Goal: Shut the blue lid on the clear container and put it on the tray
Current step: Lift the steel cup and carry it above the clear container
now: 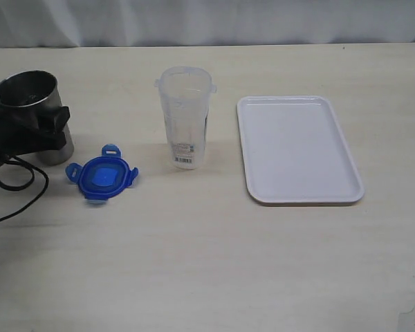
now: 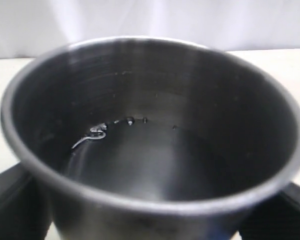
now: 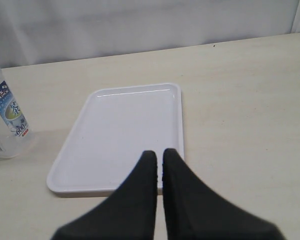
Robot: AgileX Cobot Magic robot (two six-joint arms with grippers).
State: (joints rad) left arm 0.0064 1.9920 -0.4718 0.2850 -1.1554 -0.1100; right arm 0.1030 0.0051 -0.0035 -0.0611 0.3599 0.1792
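Filling my left wrist view, the grey steel cup (image 2: 150, 145) sits between the left gripper's (image 2: 150, 220) black fingers (image 2: 12, 205); whether they press its wall I cannot tell. Largest on the table (image 1: 194, 263) is the tray (image 1: 297, 149), lying flat to the right. My right gripper (image 3: 159, 165) hangs short of its near rim, jaws together, holding nothing. The exterior view shows the clear container (image 1: 183, 117) standing upright between cup and tray, lidless. Smallest, the blue lid (image 1: 102, 175) lies flat just beside the cup, apart from both grippers.
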